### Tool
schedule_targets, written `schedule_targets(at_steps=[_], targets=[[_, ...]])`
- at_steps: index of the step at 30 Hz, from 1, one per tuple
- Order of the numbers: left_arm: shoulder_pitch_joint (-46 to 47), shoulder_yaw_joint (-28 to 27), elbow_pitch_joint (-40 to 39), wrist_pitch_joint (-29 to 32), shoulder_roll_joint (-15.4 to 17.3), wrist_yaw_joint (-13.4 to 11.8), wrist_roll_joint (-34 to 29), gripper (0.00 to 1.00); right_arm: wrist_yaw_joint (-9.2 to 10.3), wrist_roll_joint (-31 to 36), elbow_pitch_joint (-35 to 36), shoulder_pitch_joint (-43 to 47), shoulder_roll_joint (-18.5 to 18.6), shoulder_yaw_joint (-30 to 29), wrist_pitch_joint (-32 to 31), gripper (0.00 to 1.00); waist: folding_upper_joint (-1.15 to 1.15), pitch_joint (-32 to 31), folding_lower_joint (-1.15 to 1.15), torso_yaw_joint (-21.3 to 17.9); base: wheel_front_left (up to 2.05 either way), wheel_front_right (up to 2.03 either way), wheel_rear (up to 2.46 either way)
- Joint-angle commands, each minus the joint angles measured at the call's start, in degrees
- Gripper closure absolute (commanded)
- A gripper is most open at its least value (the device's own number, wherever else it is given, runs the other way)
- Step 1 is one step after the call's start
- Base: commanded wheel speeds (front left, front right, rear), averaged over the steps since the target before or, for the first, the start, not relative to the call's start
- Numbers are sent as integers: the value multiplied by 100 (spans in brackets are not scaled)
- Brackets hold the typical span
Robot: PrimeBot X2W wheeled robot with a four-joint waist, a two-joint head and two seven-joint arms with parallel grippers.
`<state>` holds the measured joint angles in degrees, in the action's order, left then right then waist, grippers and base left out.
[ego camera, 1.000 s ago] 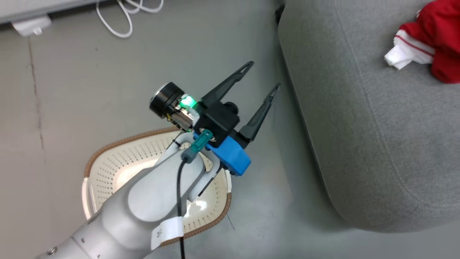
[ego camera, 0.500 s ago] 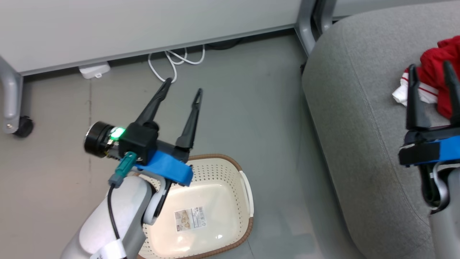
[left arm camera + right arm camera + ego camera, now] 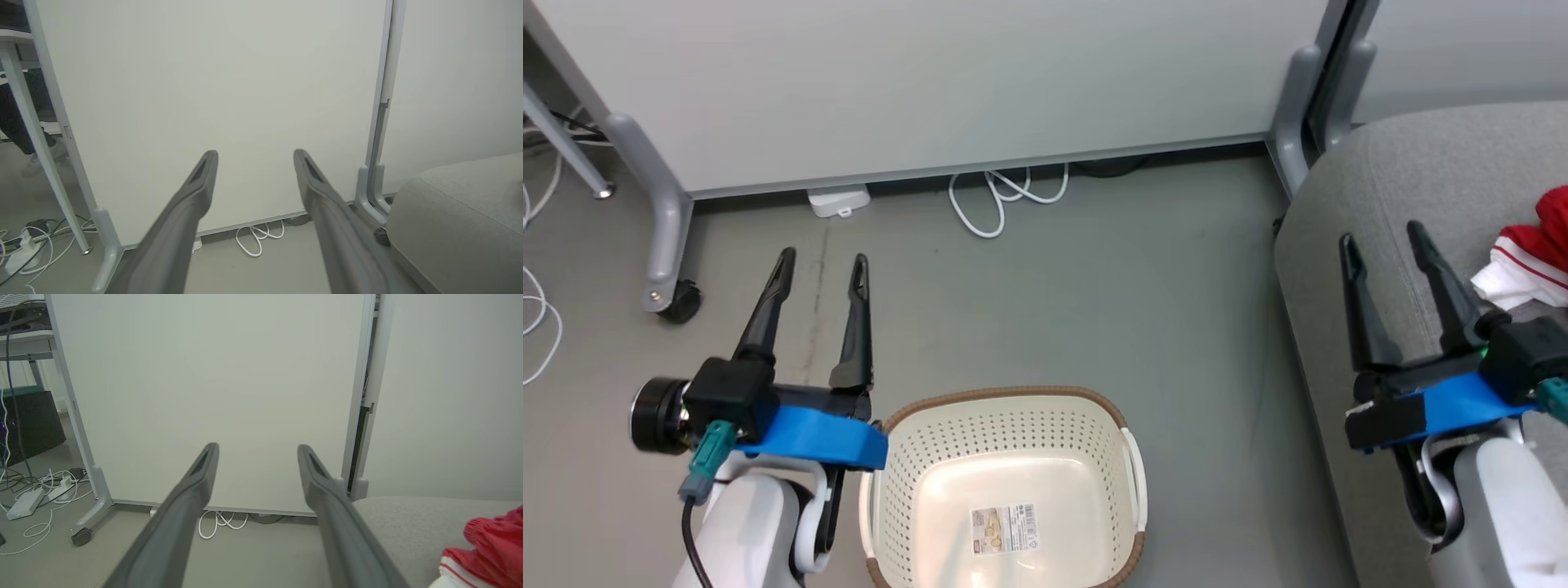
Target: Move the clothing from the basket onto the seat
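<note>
Left gripper [image 3: 823,258]: fingers spread wide, holding nothing.
Basket [image 3: 1005,394]: just right of its wrist, mouth up, bare bottom showing.
Right gripper [image 3: 1381,234]: wide, holding nothing, above the seat [image 3: 1405,180].
Clothing [image 3: 1531,261]: bunched on the seat, right of its fingers; long axis cannot be told.

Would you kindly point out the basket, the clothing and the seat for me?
basket [image 3: 1005,425]: head view, on its far perforated wall.
clothing [image 3: 1556,216]: head view, on the red fabric.
seat [image 3: 1380,180]: head view, on bare grey cushion top.
</note>
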<state>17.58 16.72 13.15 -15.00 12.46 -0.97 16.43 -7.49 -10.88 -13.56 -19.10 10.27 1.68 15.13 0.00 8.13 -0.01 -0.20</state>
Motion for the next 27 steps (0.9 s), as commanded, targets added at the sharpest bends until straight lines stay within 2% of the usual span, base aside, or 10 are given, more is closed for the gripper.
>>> schedule_targets(at_steps=[1,15,27], targets=[[-171,-178,-70,-25,-97,46,-72,0,-1,48,39,163,-56,11,3,0,0,-106,1,97,0,0,0],[-1122,-1281,-224,-26,-698,452,-672,0,-1,221,288,1034,-409,-205,3,0,0,-448,1,312,0,0,0],[-1409,-1649,-13,-26,-917,663,-861,0,-1,188,291,1515,-588,-455,3,0,0,-547,1,372,0,0,0]])
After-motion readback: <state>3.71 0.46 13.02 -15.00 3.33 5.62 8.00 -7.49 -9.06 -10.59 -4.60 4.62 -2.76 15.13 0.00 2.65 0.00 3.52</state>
